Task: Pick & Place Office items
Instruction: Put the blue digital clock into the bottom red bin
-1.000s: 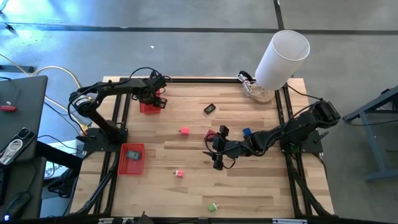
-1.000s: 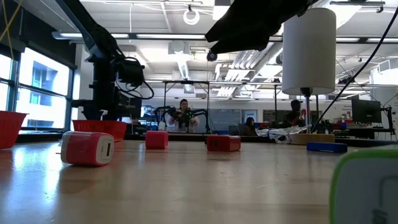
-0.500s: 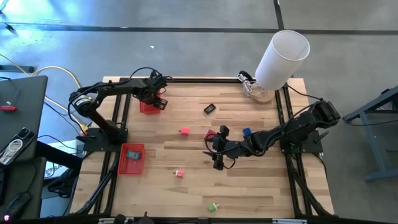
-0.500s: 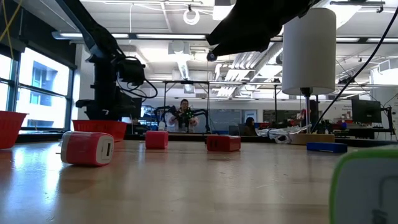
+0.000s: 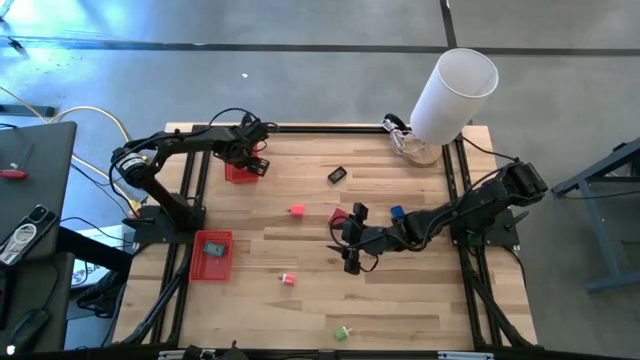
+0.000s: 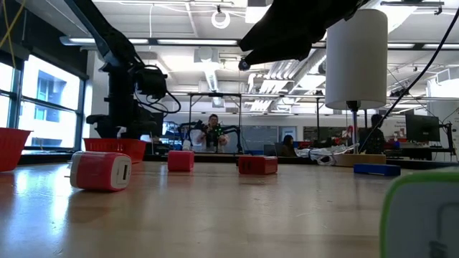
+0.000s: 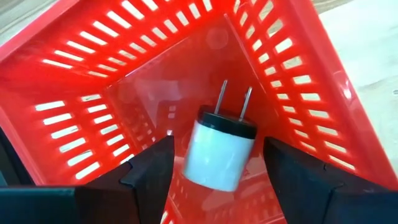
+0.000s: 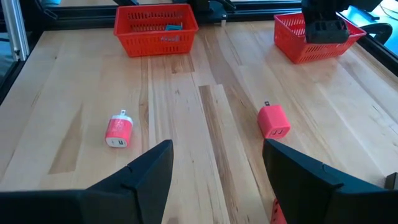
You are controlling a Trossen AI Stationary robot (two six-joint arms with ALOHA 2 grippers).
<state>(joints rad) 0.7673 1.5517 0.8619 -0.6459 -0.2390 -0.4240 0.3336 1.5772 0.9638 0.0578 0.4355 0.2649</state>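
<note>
My left gripper (image 5: 247, 158) hangs open over the far-left red basket (image 5: 238, 172), fingers pointing down. Between its fingers in the left wrist view lies a white plug (image 7: 221, 155) with a black cap and two prongs, resting on the basket floor (image 7: 155, 93), with a gap to each finger. My right gripper (image 5: 342, 240) is open above mid-table, with nothing between its fingers (image 8: 217, 149). Loose office items lie on the wood: black (image 5: 337, 175), pink (image 5: 297, 211), red (image 5: 338, 216), blue (image 5: 396, 213), pink-white (image 5: 288, 280), green (image 5: 342, 333).
A second red basket (image 5: 212, 256) near the left edge holds a teal piece. A big white cylinder (image 5: 455, 92) stands at the far right corner, with cables beside it. Black frame rails run along the table's edges. People are in the room behind the table.
</note>
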